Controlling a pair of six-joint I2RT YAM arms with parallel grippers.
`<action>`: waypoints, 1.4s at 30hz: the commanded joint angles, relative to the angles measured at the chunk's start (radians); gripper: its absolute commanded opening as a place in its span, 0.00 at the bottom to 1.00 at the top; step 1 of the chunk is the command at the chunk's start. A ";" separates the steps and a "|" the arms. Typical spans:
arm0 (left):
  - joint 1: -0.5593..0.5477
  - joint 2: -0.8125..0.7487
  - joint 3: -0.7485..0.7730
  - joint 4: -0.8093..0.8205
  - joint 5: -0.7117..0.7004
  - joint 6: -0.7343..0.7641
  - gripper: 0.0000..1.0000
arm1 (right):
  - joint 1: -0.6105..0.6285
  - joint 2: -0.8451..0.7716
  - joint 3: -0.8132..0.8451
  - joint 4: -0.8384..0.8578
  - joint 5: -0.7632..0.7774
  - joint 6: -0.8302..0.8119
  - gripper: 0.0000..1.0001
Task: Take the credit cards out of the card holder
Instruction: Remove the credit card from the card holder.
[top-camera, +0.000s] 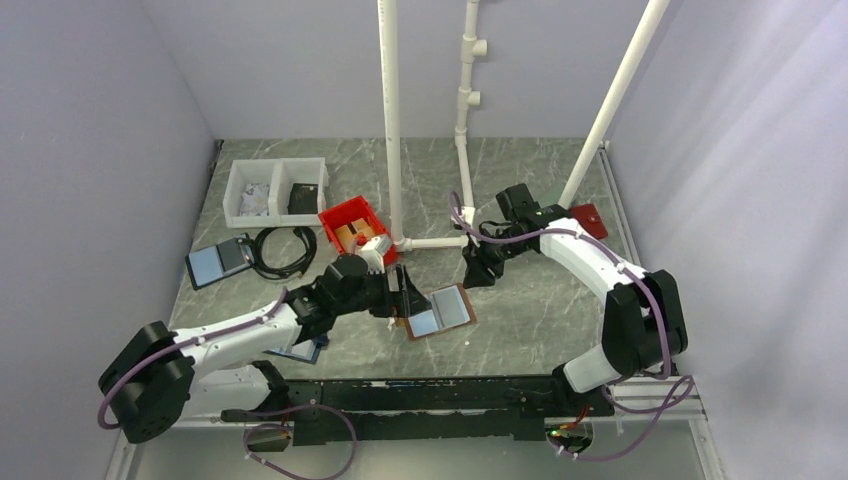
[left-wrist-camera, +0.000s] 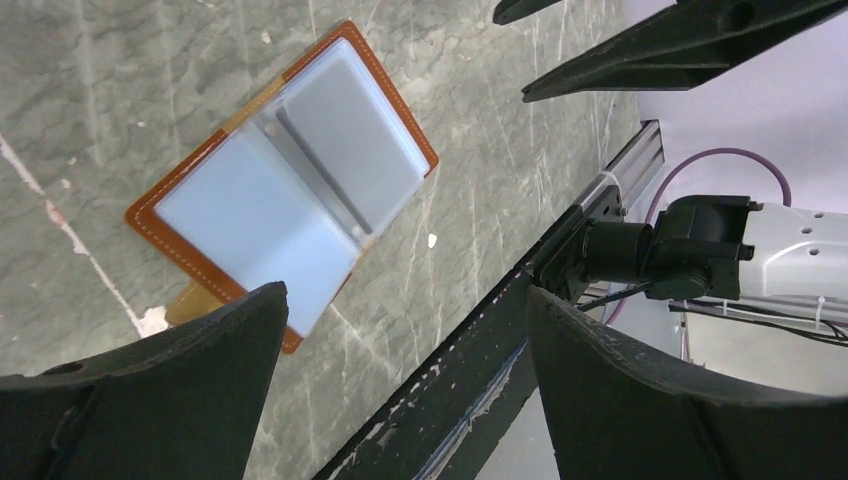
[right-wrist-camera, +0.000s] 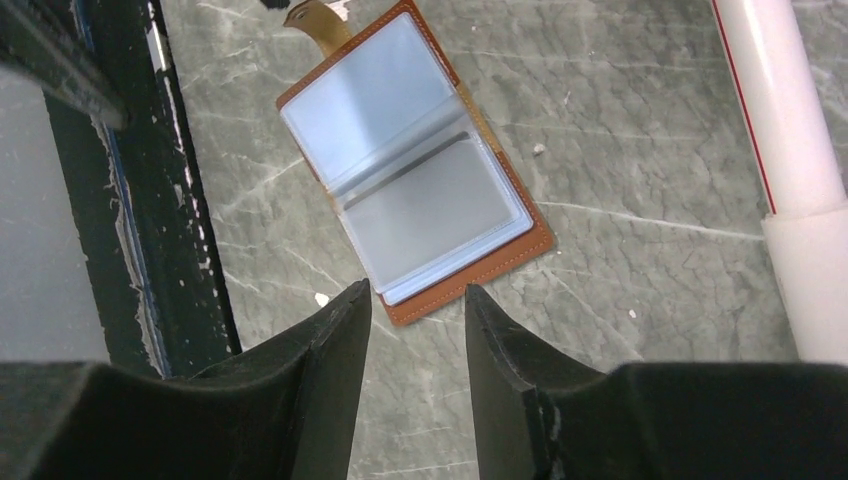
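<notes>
The card holder (top-camera: 440, 312) lies open and flat on the grey marble table, brown with stitched edges, showing one pale blue and one dark grey panel under clear sleeves. It also shows in the left wrist view (left-wrist-camera: 285, 185) and the right wrist view (right-wrist-camera: 415, 170). My left gripper (top-camera: 407, 296) hovers at its left edge, jaws wide open and empty (left-wrist-camera: 405, 292). My right gripper (top-camera: 478, 268) is a little beyond its far right corner, jaws moderately open and empty (right-wrist-camera: 417, 288). Neither gripper touches the holder.
A white two-compartment bin (top-camera: 275, 190) and a red bin (top-camera: 357, 225) stand at the back left. A dark blue-edged folder (top-camera: 220, 262) and a black cable (top-camera: 283, 252) lie left. White pipes (top-camera: 392, 120) rise behind. A black rail (top-camera: 420, 400) runs along the front edge.
</notes>
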 joint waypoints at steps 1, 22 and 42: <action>-0.033 0.041 0.021 0.125 -0.045 -0.024 0.93 | -0.005 0.014 0.003 0.054 0.036 0.069 0.42; -0.085 0.346 0.078 0.231 -0.097 -0.105 0.52 | 0.086 0.244 0.064 0.017 0.136 0.180 0.14; -0.087 0.456 0.087 0.249 -0.080 -0.090 0.55 | 0.128 0.322 0.068 0.049 0.180 0.254 0.12</action>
